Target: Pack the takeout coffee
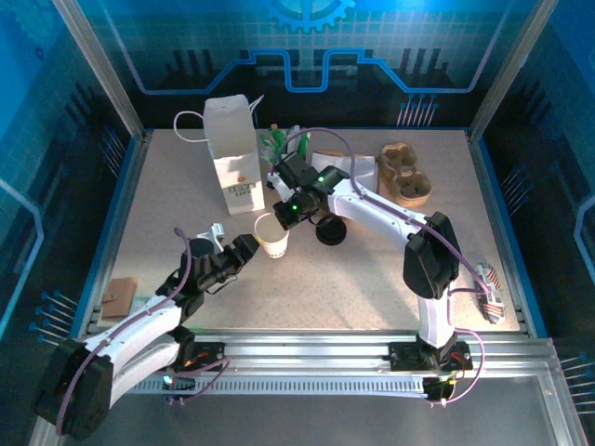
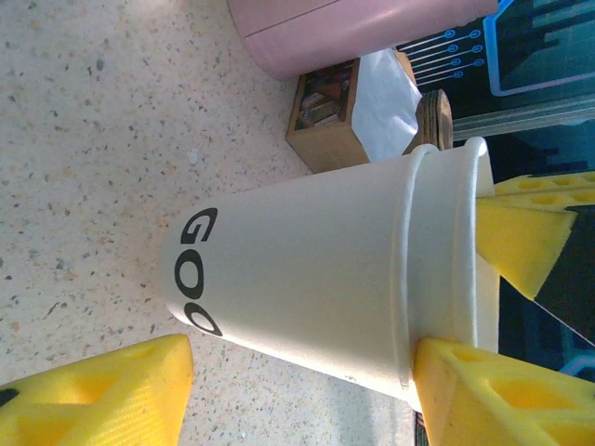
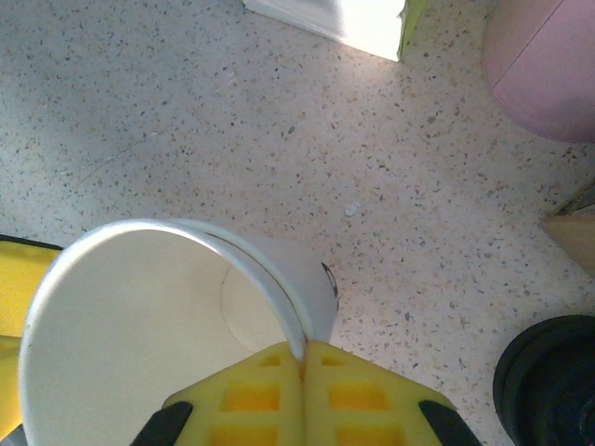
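Observation:
The takeout coffee cup [image 1: 271, 237] is a white paper cup without its lid, standing upright on the table in front of the tall white bag [image 1: 232, 149]. My right gripper [image 1: 282, 221] is shut on the cup's rim [image 3: 270, 279], one finger inside and one outside. My left gripper [image 2: 299, 376] is open and straddles the cup [image 2: 316, 269]. One of its fingers touches the wall near the rim and the other stands apart from the base. The black lid [image 1: 331, 229] lies on the table just right of the cup, also seen as the lid [image 3: 548, 381] in the right wrist view.
A pink cup [image 3: 548, 74] stands behind the coffee cup, beside a small wooden box [image 2: 325, 116]. A cardboard cup carrier [image 1: 406, 174] lies at the back right. A brown card [image 1: 119, 297] sits at the near left and a printed packet [image 1: 490, 283] at the near right.

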`<move>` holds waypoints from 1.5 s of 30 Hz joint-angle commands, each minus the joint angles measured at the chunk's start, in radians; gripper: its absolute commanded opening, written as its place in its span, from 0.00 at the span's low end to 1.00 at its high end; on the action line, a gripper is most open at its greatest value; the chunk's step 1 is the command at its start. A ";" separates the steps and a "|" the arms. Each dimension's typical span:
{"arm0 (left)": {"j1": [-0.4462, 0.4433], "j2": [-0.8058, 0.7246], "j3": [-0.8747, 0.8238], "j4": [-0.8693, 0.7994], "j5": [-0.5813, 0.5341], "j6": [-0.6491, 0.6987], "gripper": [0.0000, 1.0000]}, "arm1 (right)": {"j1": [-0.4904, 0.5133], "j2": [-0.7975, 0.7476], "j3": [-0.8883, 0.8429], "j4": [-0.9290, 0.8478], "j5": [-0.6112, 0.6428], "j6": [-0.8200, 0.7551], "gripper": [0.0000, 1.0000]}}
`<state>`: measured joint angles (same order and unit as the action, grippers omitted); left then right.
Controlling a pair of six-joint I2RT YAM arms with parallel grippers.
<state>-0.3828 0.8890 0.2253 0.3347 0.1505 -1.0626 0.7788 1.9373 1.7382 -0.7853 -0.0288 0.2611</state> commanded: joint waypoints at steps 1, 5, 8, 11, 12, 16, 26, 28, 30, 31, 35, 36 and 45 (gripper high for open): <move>-0.007 -0.005 0.038 -0.100 -0.013 0.043 0.66 | 0.019 -0.054 0.037 -0.016 -0.019 -0.008 0.00; -0.007 -0.014 0.046 -0.113 -0.009 0.038 0.66 | 0.018 -0.046 0.036 -0.025 0.004 -0.018 0.00; -0.008 -0.046 0.075 -0.156 -0.011 0.059 0.69 | 0.017 -0.040 0.029 -0.029 0.025 -0.022 0.00; -0.008 -0.078 0.100 -0.187 -0.010 0.071 0.74 | 0.014 -0.036 0.025 -0.028 0.037 -0.022 0.00; -0.008 -0.085 0.106 -0.194 -0.009 0.072 0.75 | 0.013 -0.033 0.024 -0.028 0.038 -0.022 0.00; -0.008 -0.093 0.124 -0.216 0.000 0.078 0.76 | 0.009 -0.021 0.020 -0.029 0.046 -0.023 0.00; -0.008 -0.063 0.202 -0.275 -0.032 0.091 0.69 | 0.010 -0.026 0.011 -0.020 0.029 -0.023 0.00; -0.010 -0.035 0.243 -0.301 -0.036 0.102 0.63 | 0.014 -0.023 0.006 -0.020 0.030 -0.027 0.00; -0.010 -0.013 0.276 -0.324 -0.043 0.103 0.61 | 0.014 -0.024 0.002 -0.017 0.033 -0.031 0.00; -0.010 -0.005 0.291 -0.331 -0.044 0.106 0.57 | 0.015 -0.024 -0.003 -0.014 0.035 -0.031 0.00; -0.019 0.041 0.352 -0.385 -0.048 0.128 0.47 | 0.019 -0.031 -0.012 -0.006 0.032 -0.034 0.00; -0.023 0.056 0.370 -0.411 -0.051 0.136 0.45 | 0.020 -0.032 -0.011 -0.007 0.034 -0.036 0.00; -0.039 0.129 0.440 -0.498 -0.055 0.190 0.25 | 0.027 -0.037 -0.006 -0.011 0.040 -0.043 0.00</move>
<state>-0.4099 1.0058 0.6216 -0.1078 0.1051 -0.9081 0.7891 1.9285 1.7332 -0.7933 0.0193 0.2302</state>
